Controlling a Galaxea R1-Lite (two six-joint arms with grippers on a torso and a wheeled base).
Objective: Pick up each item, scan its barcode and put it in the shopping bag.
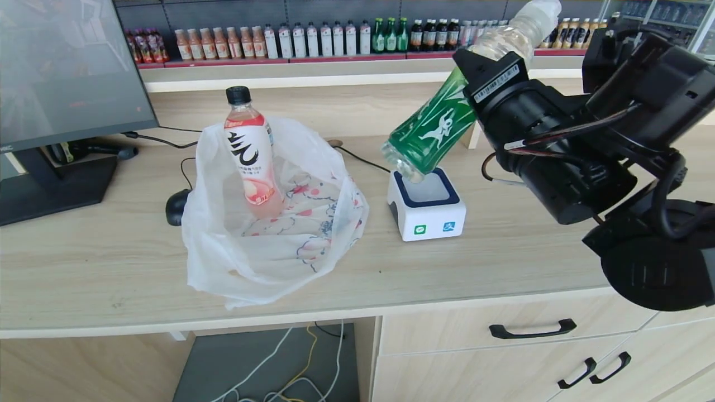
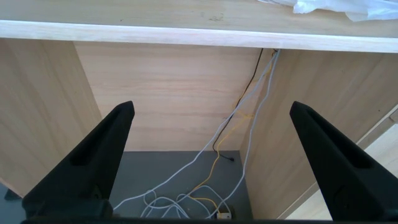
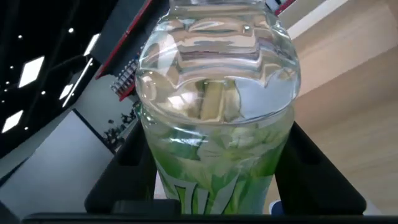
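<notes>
My right gripper (image 1: pixel 483 70) is shut on a clear bottle with a green label (image 1: pixel 433 131), held tilted with its bottom end just above the white barcode scanner box (image 1: pixel 427 204). In the right wrist view the green bottle (image 3: pixel 217 124) sits clamped between the black fingers (image 3: pixel 323 174). A pink-and-white drink bottle (image 1: pixel 252 153) with a black cap leans upright inside the white plastic shopping bag (image 1: pixel 268 245). My left gripper (image 2: pixel 211 162) hangs open below the counter edge, with nothing between its fingers.
A monitor (image 1: pixel 61 72) on a black stand occupies the counter's left end, with a black mouse (image 1: pixel 176 206) beside the bag. Shelves of drinks (image 1: pixel 335 39) line the back wall. Drawers with black handles (image 1: pixel 533 330) are under the counter, with loose cables (image 2: pixel 205 186) in the open bay.
</notes>
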